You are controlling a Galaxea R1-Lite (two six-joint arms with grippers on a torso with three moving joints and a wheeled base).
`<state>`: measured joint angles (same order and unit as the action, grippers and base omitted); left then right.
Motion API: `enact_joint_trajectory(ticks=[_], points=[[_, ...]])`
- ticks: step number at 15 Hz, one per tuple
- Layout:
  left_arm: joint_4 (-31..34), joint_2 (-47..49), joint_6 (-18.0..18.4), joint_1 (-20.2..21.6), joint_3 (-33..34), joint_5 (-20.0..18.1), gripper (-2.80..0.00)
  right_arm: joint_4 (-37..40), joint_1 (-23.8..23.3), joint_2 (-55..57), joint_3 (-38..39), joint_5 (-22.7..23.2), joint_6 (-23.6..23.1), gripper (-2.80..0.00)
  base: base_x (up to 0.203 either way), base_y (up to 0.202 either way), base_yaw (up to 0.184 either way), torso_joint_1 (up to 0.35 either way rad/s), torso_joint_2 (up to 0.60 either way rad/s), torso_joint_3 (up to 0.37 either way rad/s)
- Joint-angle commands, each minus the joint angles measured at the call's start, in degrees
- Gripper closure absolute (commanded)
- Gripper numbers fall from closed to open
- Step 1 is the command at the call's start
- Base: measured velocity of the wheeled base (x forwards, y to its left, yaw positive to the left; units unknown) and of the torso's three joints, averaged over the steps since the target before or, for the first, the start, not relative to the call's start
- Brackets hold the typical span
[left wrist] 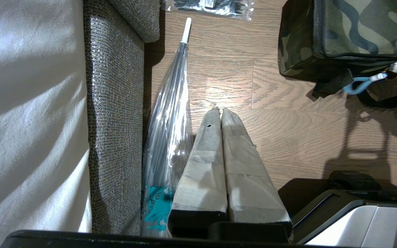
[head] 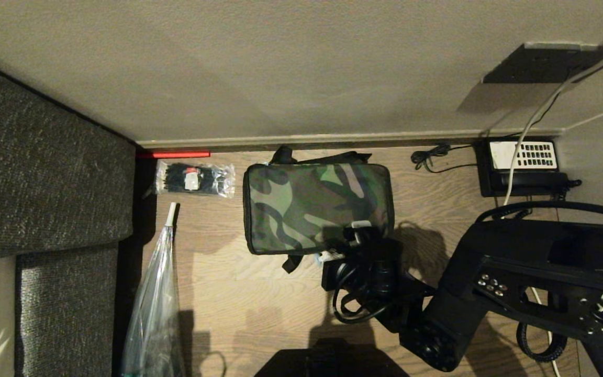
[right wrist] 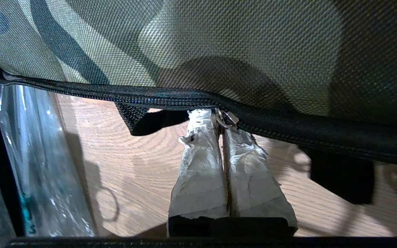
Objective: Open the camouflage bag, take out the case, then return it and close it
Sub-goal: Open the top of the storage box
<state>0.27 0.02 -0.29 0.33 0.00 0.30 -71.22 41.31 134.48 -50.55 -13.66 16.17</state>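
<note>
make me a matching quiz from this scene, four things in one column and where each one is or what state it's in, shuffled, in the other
1. camouflage bag
2. right gripper
3. left gripper
4. telephone

A. shut over bare floor, beside the clear umbrella
B. zipped up, lying on the floor
C. shut at the bag's zipper pull
D. by the wall, at the robot's right

Pairs: 1-B, 2-C, 3-A, 4-D

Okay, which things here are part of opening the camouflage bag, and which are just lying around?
Part of the job:
- camouflage bag, lid closed
- its zipper pull
- right gripper, shut at that pull

Lying about:
- packet of black ties
- clear folded umbrella
- black telephone
- left gripper, parked and shut
</note>
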Motion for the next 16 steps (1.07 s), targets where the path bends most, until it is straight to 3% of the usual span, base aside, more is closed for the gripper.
enact_joint_trajectory(ticks=[1, 6, 12, 16], points=[[0.0, -0.1, -0.1, 0.0, 0.2, 0.0, 0.00, -0.4, -0.2, -2.3, 2.2, -0.1, -0.5, 0.00, 0.000, 0.000, 0.000, 0.000, 0.00, 0.000], [0.0, -0.1, -0.1, 0.0, 0.2, 0.0, 0.00, -0.4, -0.2, -5.3, 8.3, 0.4, -4.2, 0.00, 0.000, 0.000, 0.000, 0.000, 0.00, 0.000], [0.0, -0.1, -0.1, 0.0, 0.2, 0.0, 0.00, -0.3, -0.2, -6.6, 12.3, -0.1, -5.5, 0.00, 0.000, 0.000, 0.000, 0.000, 0.00, 0.000], [0.0, -0.1, 0.0, 0.0, 0.2, 0.0, 0.00, -0.6, -2.9, -7.0, 12.2, -0.5, -8.9, 0.00, 0.000, 0.000, 0.000, 0.000, 0.00, 0.000]])
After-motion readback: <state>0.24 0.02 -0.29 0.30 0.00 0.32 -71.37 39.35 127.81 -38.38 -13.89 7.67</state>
